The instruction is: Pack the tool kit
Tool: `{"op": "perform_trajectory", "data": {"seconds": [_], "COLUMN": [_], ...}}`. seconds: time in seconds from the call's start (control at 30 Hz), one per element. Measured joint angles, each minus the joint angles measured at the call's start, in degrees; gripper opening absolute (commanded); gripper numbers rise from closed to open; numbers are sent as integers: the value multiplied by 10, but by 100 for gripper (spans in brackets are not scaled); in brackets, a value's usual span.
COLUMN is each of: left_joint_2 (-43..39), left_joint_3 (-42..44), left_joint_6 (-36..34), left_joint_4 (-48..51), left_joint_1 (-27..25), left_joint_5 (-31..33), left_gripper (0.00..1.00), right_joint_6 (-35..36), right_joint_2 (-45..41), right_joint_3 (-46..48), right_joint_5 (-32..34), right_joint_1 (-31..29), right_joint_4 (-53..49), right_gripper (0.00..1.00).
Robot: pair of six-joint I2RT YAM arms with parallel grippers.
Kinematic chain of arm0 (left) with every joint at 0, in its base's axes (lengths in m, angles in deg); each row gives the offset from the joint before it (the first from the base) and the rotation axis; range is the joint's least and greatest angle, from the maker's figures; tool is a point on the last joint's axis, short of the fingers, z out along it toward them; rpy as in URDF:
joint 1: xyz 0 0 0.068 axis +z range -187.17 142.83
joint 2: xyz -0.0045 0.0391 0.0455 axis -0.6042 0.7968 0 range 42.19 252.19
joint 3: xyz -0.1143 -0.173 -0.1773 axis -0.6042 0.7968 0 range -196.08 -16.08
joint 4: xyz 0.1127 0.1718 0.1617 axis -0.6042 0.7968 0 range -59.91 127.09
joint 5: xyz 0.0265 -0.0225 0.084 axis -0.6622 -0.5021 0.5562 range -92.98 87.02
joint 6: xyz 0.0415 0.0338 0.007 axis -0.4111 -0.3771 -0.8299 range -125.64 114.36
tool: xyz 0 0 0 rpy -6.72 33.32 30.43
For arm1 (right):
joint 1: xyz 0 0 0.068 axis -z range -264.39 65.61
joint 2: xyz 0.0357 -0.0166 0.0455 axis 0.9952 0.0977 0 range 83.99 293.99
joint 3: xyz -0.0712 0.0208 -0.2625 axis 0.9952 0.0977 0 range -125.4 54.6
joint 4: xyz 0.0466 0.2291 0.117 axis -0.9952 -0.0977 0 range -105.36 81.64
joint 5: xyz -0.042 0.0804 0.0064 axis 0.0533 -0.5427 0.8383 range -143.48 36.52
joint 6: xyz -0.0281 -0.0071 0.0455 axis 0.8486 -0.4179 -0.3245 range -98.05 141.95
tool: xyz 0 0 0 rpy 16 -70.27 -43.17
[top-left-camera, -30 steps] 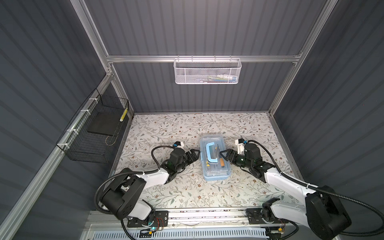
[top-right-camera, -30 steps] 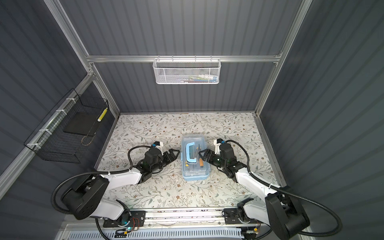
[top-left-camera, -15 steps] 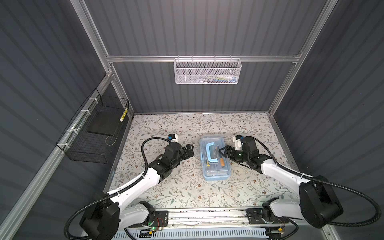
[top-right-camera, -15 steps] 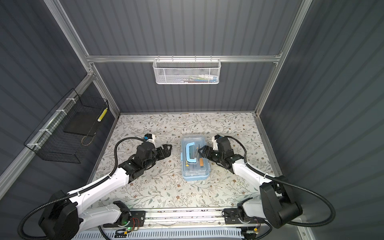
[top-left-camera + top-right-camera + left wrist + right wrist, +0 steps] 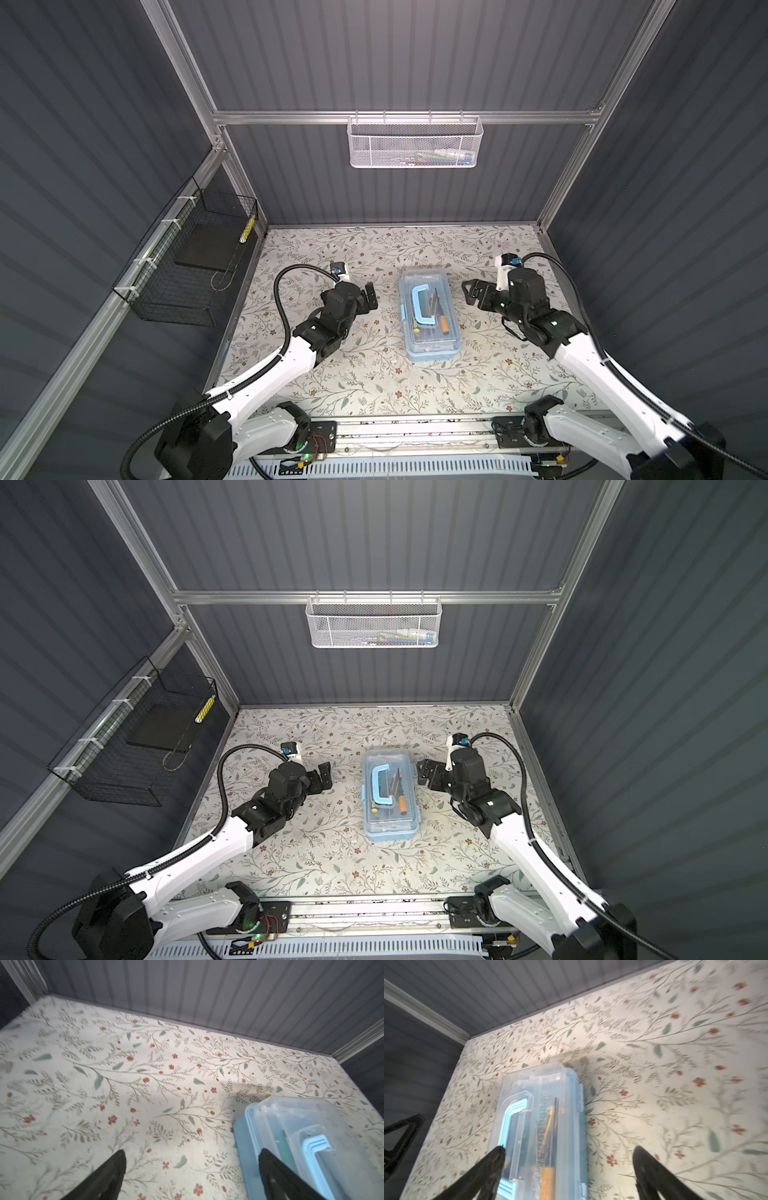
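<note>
Dark grey ribbed walls (image 5: 415,62), aluminium frame rails (image 5: 291,117), pale floral-patterned tabletop (image 5: 374,374).

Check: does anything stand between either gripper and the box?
Nothing visible does. The left gripper and right gripper, both open, sit on either side of the box, apart from it, with only bare table between.

left jaws: drawn back from box (image 5: 430,316) | right jaws: drawn back; wider

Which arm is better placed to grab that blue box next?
Probably the right. Both hands are open, but the right hand stands closer to the tool box, and its wrist view shows most of the lid; for the left hand, only a corner.
</note>
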Motion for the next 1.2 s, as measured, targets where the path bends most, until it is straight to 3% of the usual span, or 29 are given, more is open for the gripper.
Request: {"op": "perform_trajectory", "data": {"seconds": [0.17, 0.3, 0.47, 0.63, 0.73, 0.87, 1.07, 1.2], "left_joint_2": [-29, -15, 118, 268, 294, 331, 345, 345], "left_joint_3": [123, 158, 175, 182, 204, 191, 125, 121], "left_joint_6": [-124, -168, -183, -206, -204, -208, -208, -208], "left_joint_4": [-151, -209, -315, -452, -520, -564, -512, -498], "left_joint_1": [22, 118, 218, 248, 281, 304, 307, 307], "left_joint_5": [79, 102, 100, 87, 56, 13, -26, -31], "left_gripper": [100, 100, 100, 100, 100, 100, 100, 100], "right_joint_6": [35, 44, 65, 108, 144, 179, 228, 244], "right_joint_2": [-78, -94, -75, -49, -34, 28, 203, 287], "right_joint_3": [52, 120, 139, 150, 164, 179, 249, 294], "right_joint_5": [89, 111, 123, 171, 207, 231, 246, 182], "right_joint_1": [0, -1, -1, 2, 25, 96, 172, 206], "right_joint_4": [12, 58, 105, 165, 212, 293, 501, 649], "right_gripper": [99, 99, 99, 99, 99, 99, 99, 99]}}
